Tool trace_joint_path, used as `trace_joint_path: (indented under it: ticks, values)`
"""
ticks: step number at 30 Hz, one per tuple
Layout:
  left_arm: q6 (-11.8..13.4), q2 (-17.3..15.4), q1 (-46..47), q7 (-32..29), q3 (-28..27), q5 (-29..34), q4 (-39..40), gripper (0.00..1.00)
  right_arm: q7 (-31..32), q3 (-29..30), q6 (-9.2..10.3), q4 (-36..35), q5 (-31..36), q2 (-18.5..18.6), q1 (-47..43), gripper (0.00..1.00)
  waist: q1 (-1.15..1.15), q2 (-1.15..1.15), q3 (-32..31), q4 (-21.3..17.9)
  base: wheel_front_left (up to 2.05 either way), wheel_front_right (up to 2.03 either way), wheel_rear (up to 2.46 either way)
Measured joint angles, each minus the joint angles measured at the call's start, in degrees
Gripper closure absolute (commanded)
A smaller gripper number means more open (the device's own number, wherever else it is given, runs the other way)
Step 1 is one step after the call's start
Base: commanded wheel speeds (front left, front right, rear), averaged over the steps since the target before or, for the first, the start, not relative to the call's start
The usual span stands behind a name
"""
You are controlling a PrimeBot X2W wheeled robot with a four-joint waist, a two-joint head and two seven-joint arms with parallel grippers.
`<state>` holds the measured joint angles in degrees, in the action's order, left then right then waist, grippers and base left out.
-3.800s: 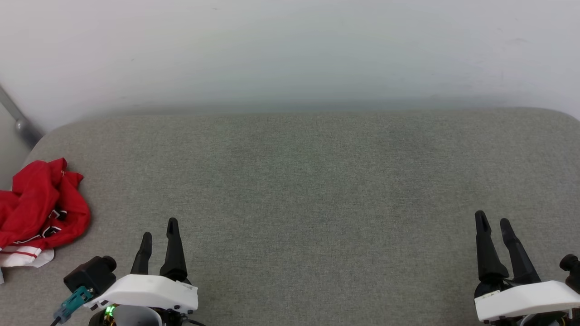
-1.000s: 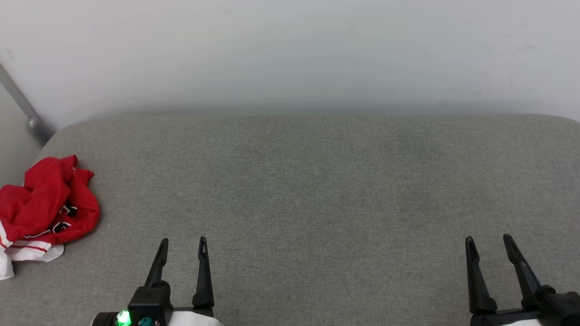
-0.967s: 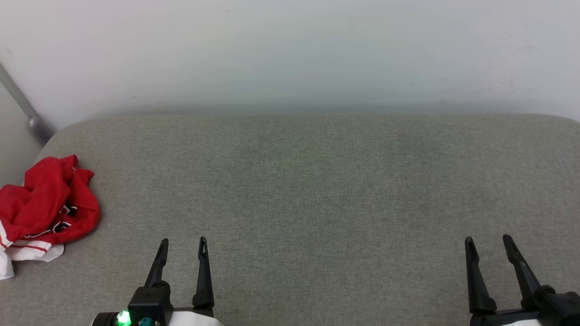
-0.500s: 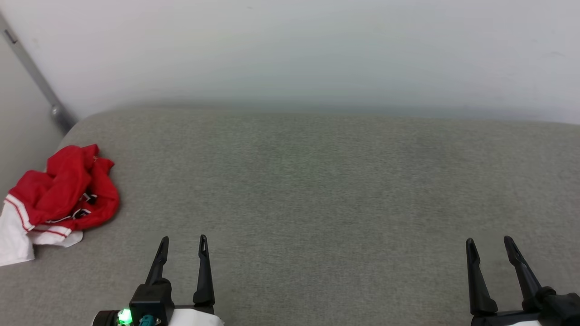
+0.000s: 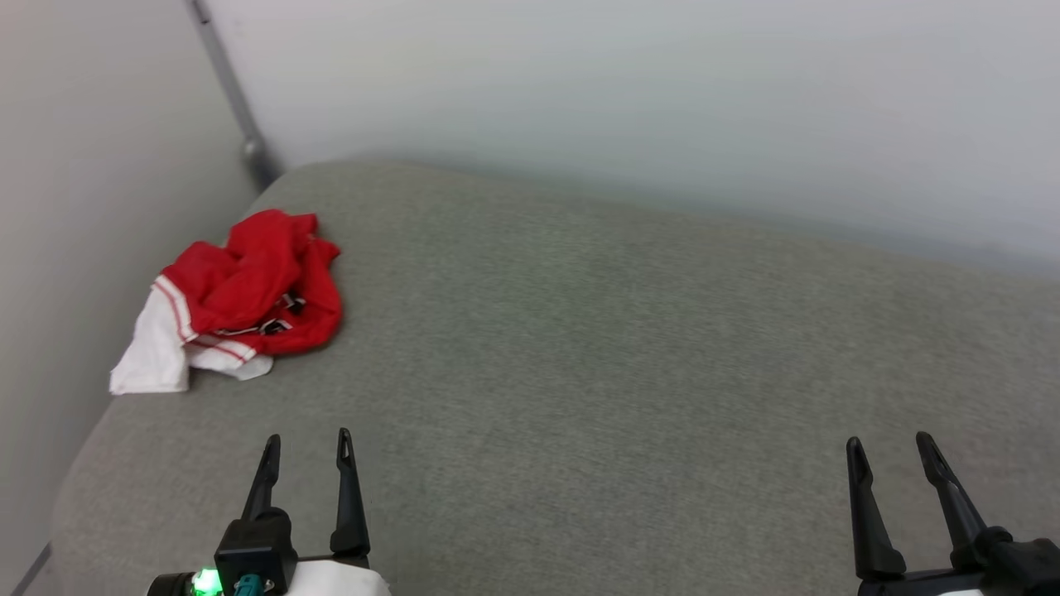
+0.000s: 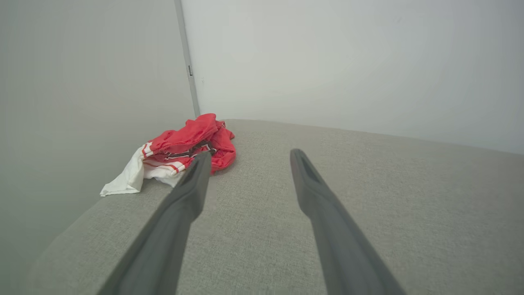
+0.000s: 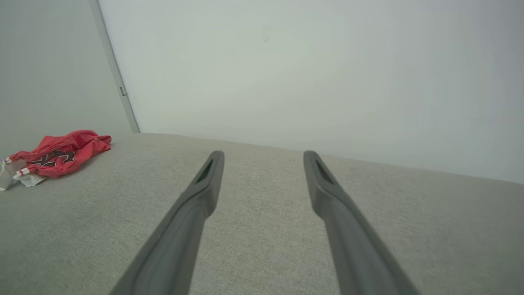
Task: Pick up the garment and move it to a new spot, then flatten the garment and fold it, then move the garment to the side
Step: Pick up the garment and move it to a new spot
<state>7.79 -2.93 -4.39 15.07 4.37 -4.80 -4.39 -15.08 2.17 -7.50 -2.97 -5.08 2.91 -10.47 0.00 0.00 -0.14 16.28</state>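
The garment (image 5: 248,294) lies crumpled in a red heap with a white, red-striped sleeve near the far left corner of the grey padded surface (image 5: 596,348). It also appears as the garment (image 6: 184,149) in the left wrist view and the garment (image 7: 61,153) at the left edge of the right wrist view. My left gripper (image 5: 306,447) stands open and empty at the near left, well short of the heap. My right gripper (image 5: 890,447) is open and empty at the near right, far from it.
Pale walls (image 5: 580,91) rise behind and to the left of the surface, meeting at a grey corner post (image 5: 236,99). The surface's left edge (image 5: 79,463) drops off just beside the garment and my left gripper.
The head view has turned to the left, so the garment now sits further right and higher in the picture. Both grippers keep their open stance.
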Motion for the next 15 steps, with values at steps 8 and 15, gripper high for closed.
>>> trace_joint_path:
  ticks: [8,15]
  values:
    - [0.5,0.0,-0.1,0.0,-1.2,0.0,0.1,0.0,0.0,-0.3,0.0,-0.2,0.1,0.0,0.0,0.0,0.0,0.0,-0.3,6.8,0.0,0.0,0.0]
    - [1.7,0.0,-0.2,0.0,-2.0,-0.1,0.3,0.0,0.0,-1.3,0.0,-0.2,0.9,0.0,0.0,0.0,0.0,0.0,-0.3,12.0,0.0,0.0,0.0]
